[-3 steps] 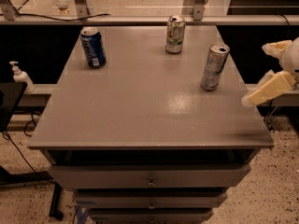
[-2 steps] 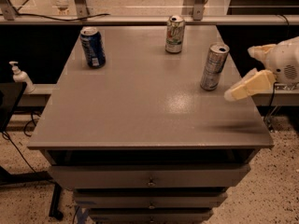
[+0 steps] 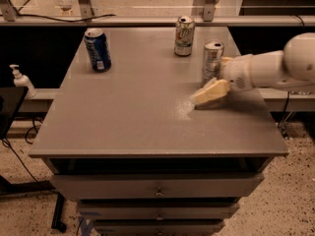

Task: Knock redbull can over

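Note:
The redbull can [image 3: 213,59] is slim and silver-grey and stands upright at the right side of the grey table [image 3: 133,112]. My gripper [image 3: 218,77] reaches in from the right on a white arm [image 3: 275,68], right up against the can. One cream finger [image 3: 209,92] lies low in front of the can's base, over the table. The other finger [image 3: 226,61] shows just right of the can's middle. The fingers stand apart and hold nothing.
A wider dark-blue can [image 3: 97,49] stands at the back left of the table. A white-and-green can [image 3: 184,35] stands at the back, just behind and left of the redbull can. A pump bottle [image 3: 20,80] sits on a ledge to the left. Drawers [image 3: 157,187] are below.
My gripper has moved left from beyond the table's right edge in to the redbull can. The can still stands upright but a little further left and back.

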Controlling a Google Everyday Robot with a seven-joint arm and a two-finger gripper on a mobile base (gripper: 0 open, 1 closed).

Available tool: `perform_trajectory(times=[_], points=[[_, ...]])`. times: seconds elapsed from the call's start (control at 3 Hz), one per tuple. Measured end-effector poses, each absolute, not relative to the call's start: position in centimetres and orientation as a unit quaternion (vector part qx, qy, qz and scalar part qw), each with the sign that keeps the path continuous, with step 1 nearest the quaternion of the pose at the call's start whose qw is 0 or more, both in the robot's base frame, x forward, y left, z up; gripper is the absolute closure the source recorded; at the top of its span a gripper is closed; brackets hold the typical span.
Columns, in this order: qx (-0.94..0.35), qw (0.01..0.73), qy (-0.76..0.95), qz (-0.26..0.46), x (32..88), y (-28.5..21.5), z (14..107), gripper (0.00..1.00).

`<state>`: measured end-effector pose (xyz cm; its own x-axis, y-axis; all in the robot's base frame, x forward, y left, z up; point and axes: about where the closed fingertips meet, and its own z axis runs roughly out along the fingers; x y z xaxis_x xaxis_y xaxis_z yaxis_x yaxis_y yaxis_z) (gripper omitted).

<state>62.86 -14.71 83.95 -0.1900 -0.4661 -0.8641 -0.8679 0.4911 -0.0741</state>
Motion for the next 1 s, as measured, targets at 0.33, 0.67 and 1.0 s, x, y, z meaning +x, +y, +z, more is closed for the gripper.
perform_trajectory(times=[0.33,0.67,1.0], points=[[-0.47,0.501,0.7,0.195,70.99,-12.11,81.01,0.0],[-0.47,0.501,0.7,0.195,70.9,-12.05,81.8,0.0],[-0.47,0.501,0.7,0.195,70.89,-12.05,81.8,0.0]])
